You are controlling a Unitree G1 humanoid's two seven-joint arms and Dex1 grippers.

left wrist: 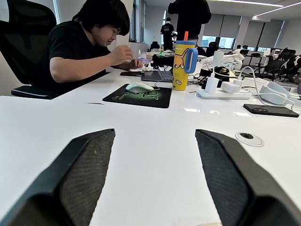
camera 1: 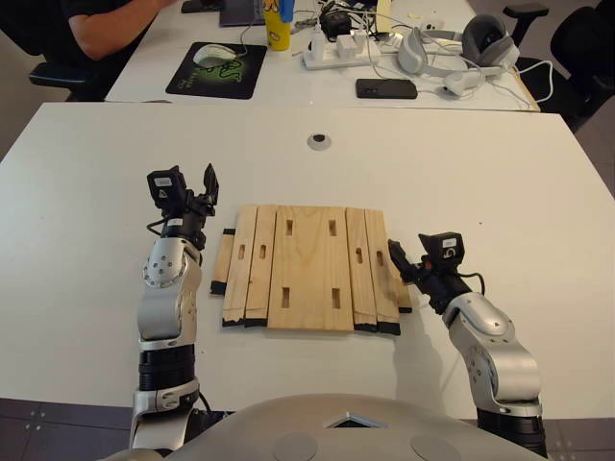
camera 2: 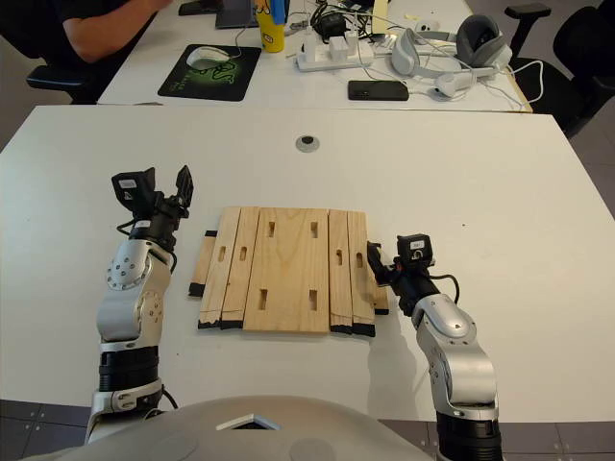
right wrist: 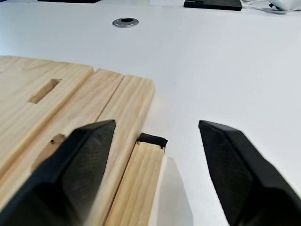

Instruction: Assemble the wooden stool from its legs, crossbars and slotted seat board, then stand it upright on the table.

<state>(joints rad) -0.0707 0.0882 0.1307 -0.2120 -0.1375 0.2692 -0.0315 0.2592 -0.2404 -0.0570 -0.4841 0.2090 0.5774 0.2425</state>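
Observation:
The wide seat board (camera 1: 309,267) with its slots lies flat on the white table (camera 1: 500,173). Slotted planks (camera 1: 248,264) with black ends lie side by side against its left side, and more (camera 1: 370,271) against its right. A short piece (camera 1: 222,264) lies at the far left. Another short piece (right wrist: 141,183) lies at the far right. My left gripper (camera 1: 200,187) is open over bare table, just beyond the left planks' far corner. My right gripper (right wrist: 156,125) is open, low at the right edge of the set, with the short piece's black end between its fingers (right wrist: 87,160).
A round cable grommet (camera 1: 319,141) sits in the table beyond the boards. The desk behind holds a mouse pad (camera 1: 217,69), a yellow cup (camera 1: 278,29), a phone (camera 1: 386,88) and headphones (camera 1: 452,48).

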